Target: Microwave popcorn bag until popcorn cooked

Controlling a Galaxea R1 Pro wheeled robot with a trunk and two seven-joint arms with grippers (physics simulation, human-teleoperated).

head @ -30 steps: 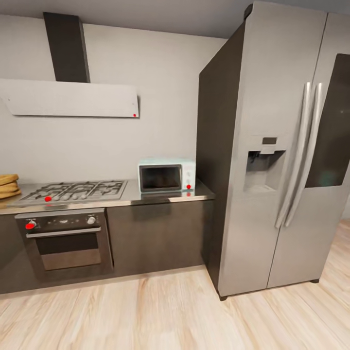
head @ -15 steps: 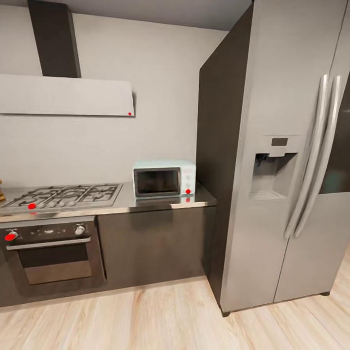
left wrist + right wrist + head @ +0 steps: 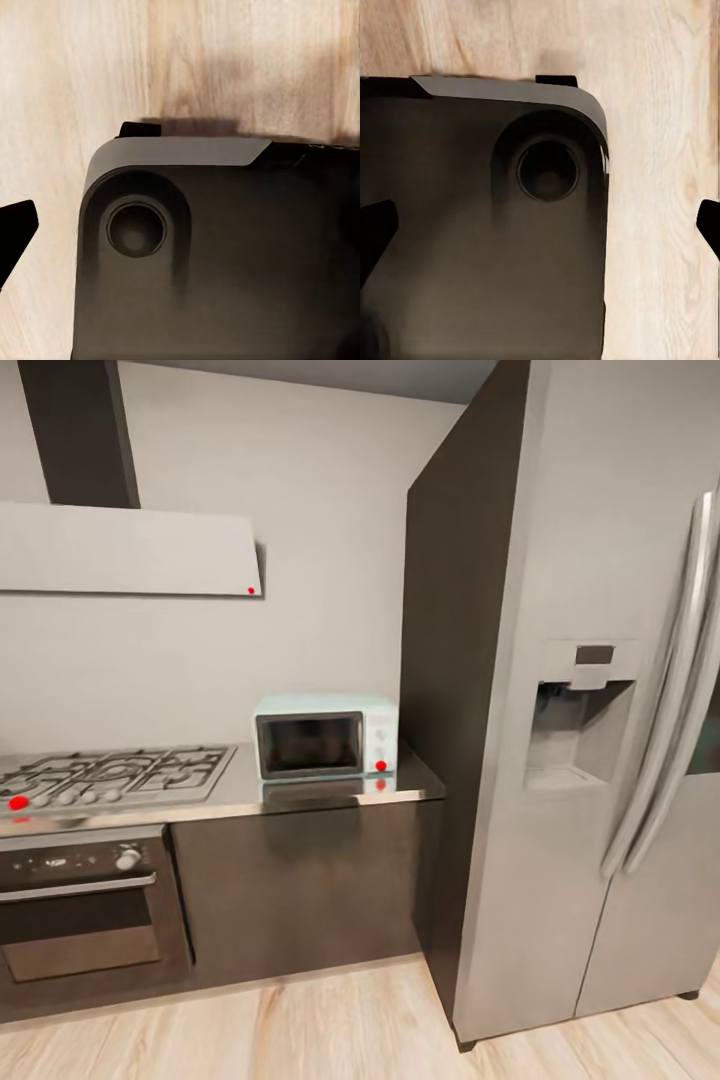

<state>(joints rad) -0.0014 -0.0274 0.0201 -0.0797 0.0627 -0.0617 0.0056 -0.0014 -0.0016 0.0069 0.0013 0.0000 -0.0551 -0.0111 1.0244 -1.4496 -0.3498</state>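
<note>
beside the fridge [image 3: 590, 690], the microwave [image 3: 325, 736] sits on the countertop [image 3: 300, 792]; right tool [image 3: 540, 232] fingers apart, left unclear.

Microwave [image 3: 325, 736] on steel countertop [image 3: 300, 795] beside hob [image 3: 110, 773]

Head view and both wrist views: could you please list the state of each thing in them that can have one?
microwave: door shut, upright on the countertop, beside the fridge.
built-in oven: door shut.
fridge: doors shut.
gas hob: no flame visible.
left gripper: one fingertip visible above the robot's base; open or shut unclear.
right gripper: open, holding nothing.
</note>
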